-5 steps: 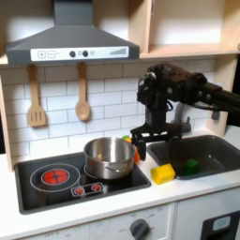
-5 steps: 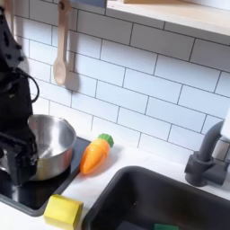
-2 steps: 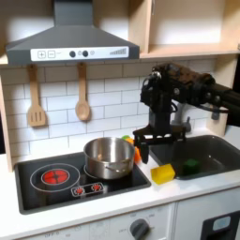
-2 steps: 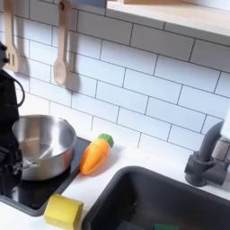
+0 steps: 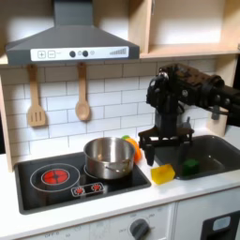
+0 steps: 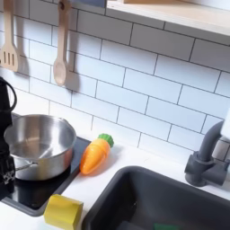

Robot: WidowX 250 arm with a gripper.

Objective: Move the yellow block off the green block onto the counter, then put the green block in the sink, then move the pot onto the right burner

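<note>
Shiny steel pot [image 5: 109, 157] sits on the stove's right side — yellow block [image 5: 163, 173] on the counter [image 5: 112, 202], green block [image 5: 190, 167] in the sink [image 5: 214, 150]; gripper [image 5: 161, 141] grip: empty.

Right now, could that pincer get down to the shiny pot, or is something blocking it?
Probably yes. In the first exterior view the pincer hangs just beside the pot, toward the sink. The pot has no lid and nothing sits over it. Only the orange toy carrot lies near its rim.
</note>
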